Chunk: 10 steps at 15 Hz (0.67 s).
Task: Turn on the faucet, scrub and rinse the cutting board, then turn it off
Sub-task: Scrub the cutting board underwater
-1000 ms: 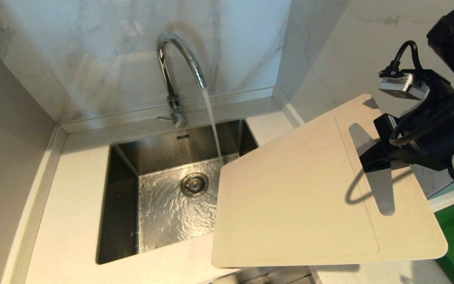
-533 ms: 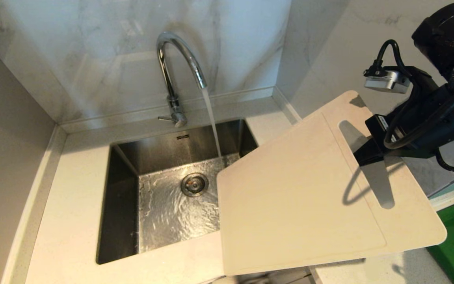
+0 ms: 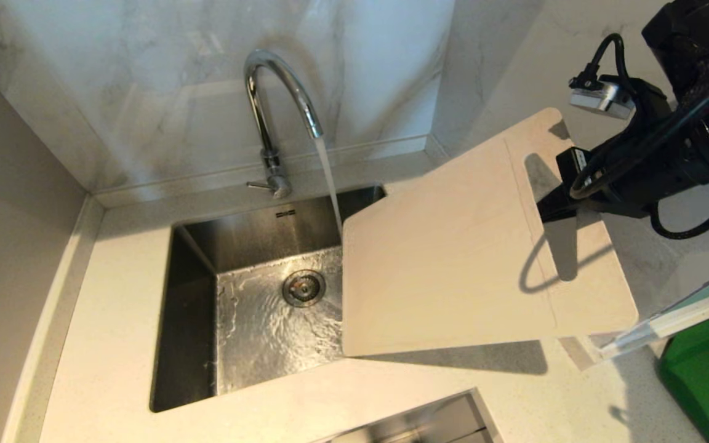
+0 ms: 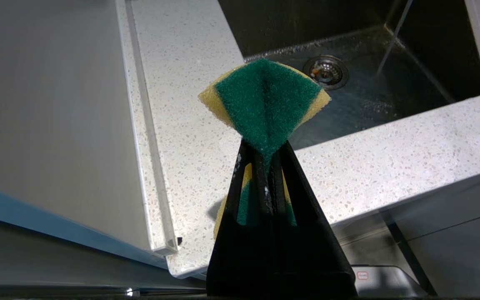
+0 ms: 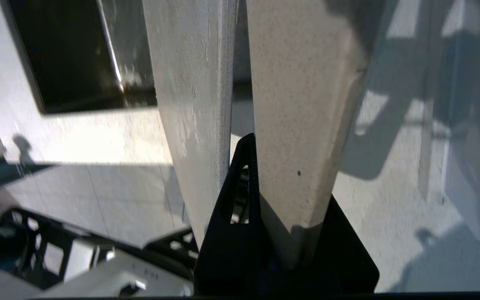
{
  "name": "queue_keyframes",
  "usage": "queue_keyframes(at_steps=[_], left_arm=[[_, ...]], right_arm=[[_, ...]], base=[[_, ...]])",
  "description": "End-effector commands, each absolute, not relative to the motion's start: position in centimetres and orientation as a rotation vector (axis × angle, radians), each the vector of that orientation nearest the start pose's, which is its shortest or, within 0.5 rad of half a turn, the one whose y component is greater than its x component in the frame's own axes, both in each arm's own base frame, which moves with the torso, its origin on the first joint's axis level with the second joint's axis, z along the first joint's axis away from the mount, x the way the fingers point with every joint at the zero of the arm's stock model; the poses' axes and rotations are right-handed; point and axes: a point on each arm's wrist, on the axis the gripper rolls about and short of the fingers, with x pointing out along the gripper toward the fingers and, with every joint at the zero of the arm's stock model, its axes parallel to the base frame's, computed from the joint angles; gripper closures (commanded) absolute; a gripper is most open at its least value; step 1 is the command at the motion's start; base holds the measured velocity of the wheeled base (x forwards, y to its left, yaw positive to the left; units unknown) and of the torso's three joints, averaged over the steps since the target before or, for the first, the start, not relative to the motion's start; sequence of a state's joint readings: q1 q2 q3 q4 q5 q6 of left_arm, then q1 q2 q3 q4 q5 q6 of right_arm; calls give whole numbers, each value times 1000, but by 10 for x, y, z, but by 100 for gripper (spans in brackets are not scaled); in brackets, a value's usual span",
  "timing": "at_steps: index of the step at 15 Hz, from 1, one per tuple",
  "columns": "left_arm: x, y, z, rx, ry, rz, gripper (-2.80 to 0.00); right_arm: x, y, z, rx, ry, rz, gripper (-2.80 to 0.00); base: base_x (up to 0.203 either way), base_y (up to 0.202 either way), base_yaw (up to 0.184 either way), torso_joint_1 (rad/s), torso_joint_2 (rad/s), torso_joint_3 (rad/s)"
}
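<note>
head view: water runs from the faucet [image 3: 280, 104] into the sink [image 3: 194, 320], landing near the drain [image 3: 303, 287]. the right hand [image 3: 552, 206] is clamped on the cutting board [image 3: 453, 264] at its slot handle end, one finger through the slot. the board hangs tilted in the air, stretching away from the hand over the sink's right part and the bench [image 3: 114, 307]; its far corner is just beside the stream, contact unclear. a green mat [image 3: 708, 369] lies below the hand, at the frame edge. left hand not in this view.

left wrist view: the left hand [image 4: 267, 160] is closed tight on a green and yellow sponge [image 4: 265, 98], which fans out past the fingertips. beyond the hand are the speckled bench [image 4: 190, 83] and the wet sink [image 4: 365, 104] with the drain [image 4: 326, 71].

right wrist view: the right hand [image 5: 248, 166] grips the cutting board [image 5: 302, 104], a finger [image 5: 242, 183] poking through the slot. the dark sink [image 5: 77, 54] lies ahead of the hand.
</note>
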<state>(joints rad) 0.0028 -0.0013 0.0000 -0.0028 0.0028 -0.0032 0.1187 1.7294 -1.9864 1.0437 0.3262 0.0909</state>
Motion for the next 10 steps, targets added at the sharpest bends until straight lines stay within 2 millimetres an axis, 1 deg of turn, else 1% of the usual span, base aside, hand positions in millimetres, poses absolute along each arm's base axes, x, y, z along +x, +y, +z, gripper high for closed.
queue_keyframes(at_steps=[1, 4, 10], left_arm=[[-23, 0, 75, -3, -5, 6, 0], [-23, 0, 75, -3, -5, 6, 0], [-23, 0, 75, -3, -5, 6, 0]], right_arm=[[276, 41, 337, 176, 812, 385, 0], [283, 41, 336, 178, 782, 389, 0], [307, 45, 329, 207, 740, 386, 0]], base=[[0, 0, 0, 0, 0, 0], [0, 0, 0, 0, 0, 0], [0, 0, 0, 0, 0, 0]])
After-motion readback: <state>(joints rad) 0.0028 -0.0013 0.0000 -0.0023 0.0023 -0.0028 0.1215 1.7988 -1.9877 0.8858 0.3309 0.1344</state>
